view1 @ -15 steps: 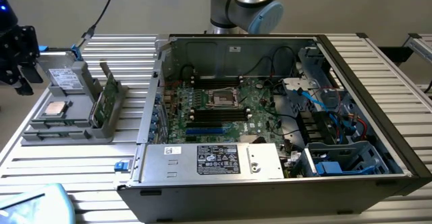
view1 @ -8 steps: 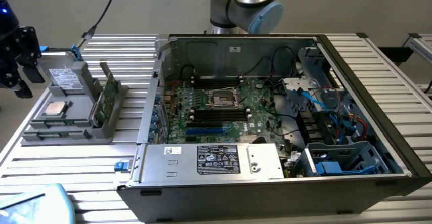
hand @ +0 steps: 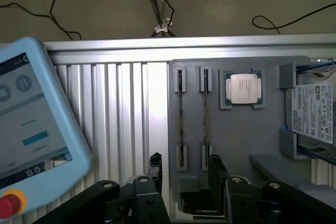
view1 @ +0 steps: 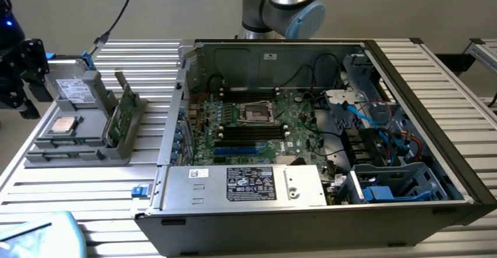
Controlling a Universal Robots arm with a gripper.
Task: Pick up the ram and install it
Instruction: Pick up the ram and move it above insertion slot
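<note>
The ram point(view1: 118, 115) is a slim green board standing on edge in a slotted holder on the grey tray point(view1: 46, 153), at the exterior view's left of the open computer case point(view1: 419, 124). From the wrist view it appears edge-on as a thin dark line point(hand: 180, 114), with a second thin line point(hand: 205, 114) in the neighbouring slot. My gripper point(hand: 186, 167) hangs well above the tray, open, with nothing between its black fingers point(hand: 155, 163). The black memory slots point(view1: 250, 131) lie on the motherboard beside the processor socket point(view1: 256, 113).
A silver processor chip point(hand: 244, 87) and a labelled drive point(hand: 315, 114) also sit on the tray. A blue teach pendant point(hand: 26, 114) rests on the ribbed table near the tray. The power supply point(view1: 244, 185), cables point(view1: 380, 124) and drive cage crowd the case's near side.
</note>
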